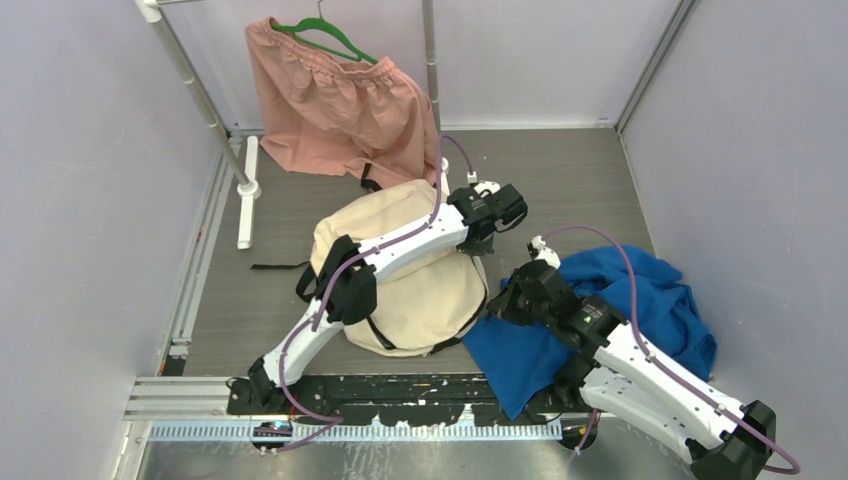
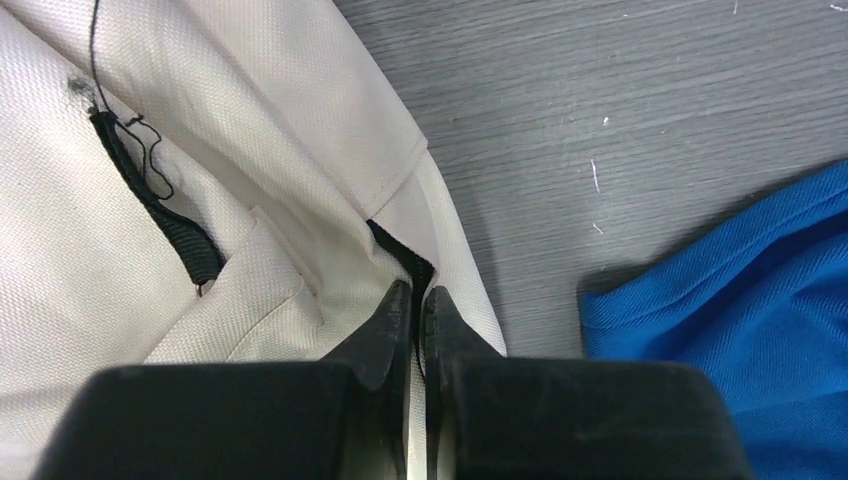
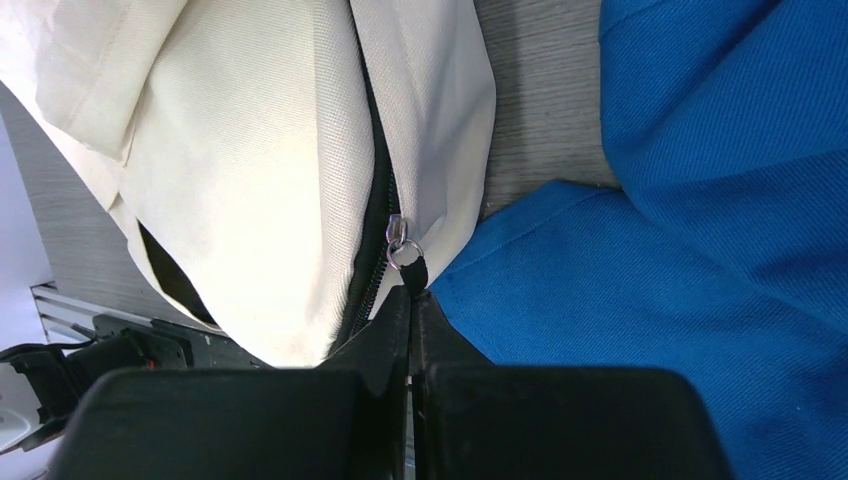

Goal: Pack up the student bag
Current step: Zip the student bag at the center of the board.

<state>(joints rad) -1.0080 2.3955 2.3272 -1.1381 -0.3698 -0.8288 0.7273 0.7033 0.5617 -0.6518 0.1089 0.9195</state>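
nearest the arm bases, the right gripper [image 3: 410,300] has its jaws pressed together on the black tab of the zipper pull [image 3: 399,246], whose small metal ring sits just ahead of the tips; left of these jaws and ahead of them lies the student bag [image 3: 250,170], cream fabric with a black zipper line running away from the tips; to their right and beneath them spreads the blue cloth [image 3: 700,250], touching the bag's edge; a little farther out, the left gripper [image 2: 412,300] has its jaws nearly closed, pinching the bag's cream edge where a black strip [image 2: 405,262] runs in between the tips; a black webbing strap [image 2: 165,200] with loose thread lies on the bag to the left of these jaws; bare grey desk [image 2: 620,120] lies ahead and to their right, with the blue cloth at the far right; farthest, beyond both jaws, a pink garment [image 1: 340,110] hangs on a green hanger [image 1: 335,38].
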